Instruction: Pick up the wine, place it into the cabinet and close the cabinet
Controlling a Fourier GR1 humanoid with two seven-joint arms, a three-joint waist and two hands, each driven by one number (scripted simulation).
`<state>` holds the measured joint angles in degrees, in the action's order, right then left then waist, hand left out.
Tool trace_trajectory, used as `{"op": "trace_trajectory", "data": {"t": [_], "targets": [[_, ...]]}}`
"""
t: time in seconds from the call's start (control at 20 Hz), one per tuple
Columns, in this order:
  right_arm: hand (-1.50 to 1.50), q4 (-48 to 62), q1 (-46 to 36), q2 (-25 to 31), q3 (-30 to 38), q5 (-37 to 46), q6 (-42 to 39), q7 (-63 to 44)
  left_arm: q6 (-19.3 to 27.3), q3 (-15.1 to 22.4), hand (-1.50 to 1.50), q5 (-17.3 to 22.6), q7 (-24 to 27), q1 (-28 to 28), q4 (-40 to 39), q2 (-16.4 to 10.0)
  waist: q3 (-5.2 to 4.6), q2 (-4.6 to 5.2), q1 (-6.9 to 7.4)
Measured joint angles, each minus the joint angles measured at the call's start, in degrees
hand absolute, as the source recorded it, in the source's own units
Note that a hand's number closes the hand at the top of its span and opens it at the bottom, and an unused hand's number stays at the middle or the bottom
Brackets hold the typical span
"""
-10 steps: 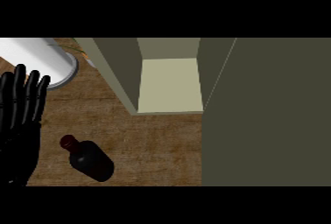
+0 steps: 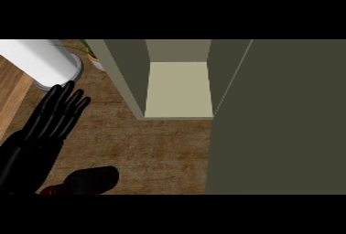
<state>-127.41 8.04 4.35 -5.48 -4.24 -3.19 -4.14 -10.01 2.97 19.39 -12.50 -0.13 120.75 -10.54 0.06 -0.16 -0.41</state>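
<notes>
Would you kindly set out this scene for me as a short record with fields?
left hand: open, fingers straight, at the view's left
right hand: not in view
wine bottle: on the counter by the left forearm, not held
cabinet: open, wine not inside
cabinet door: swung open at the right
white cylinder: top left, beyond the fingertips

The robot's glossy black left hand had long, slim fingers with rounded tips. Faint grey highlights ran along them, and the palm was plain and unmarked.
</notes>
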Motion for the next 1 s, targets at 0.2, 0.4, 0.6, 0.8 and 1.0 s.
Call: {"op": "trace_trajectory", "data": {"t": [0.2,0.4,0.6,0.8,1.0], "targets": [[-1.50,-7.49,2.38,-0.09,-3.69,-1.93,-0.06,-7.17,1.38,-0.64,-1.50,7.72,-10.09,-0.18,5.47,-1.59,-0.04,-0.12,0.19],[-1.50,-13.25,3.72,-0.71,-8.09,-0.29,1.55,-12.72,4.57,-4.57,-1.50,14.80,-18.93,-3.81,9.32,-4.31,-0.06,-0.09,0.20],[-1.50,-14.45,2.58,-0.91,-9.71,0.40,2.74,-16.63,8.12,-7.99,-1.50,18.60,-24.89,-7.68,11.13,-6.26,-0.06,-0.01,0.25],[-1.50,-15.40,1.80,-1.68,-13.82,2.23,5.05,-19.74,11.03,-9.83,-1.50,19.62,-29.87,-10.32,11.47,-8.03,-0.07,-0.05,0.21],[-1.50,-15.57,0.13,-1.66,-15.25,2.81,6.83,-21.61,13.20,-9.59,-1.50,19.78,-32.59,-11.54,11.62,-8.24,-0.07,-0.05,0.23]]}}
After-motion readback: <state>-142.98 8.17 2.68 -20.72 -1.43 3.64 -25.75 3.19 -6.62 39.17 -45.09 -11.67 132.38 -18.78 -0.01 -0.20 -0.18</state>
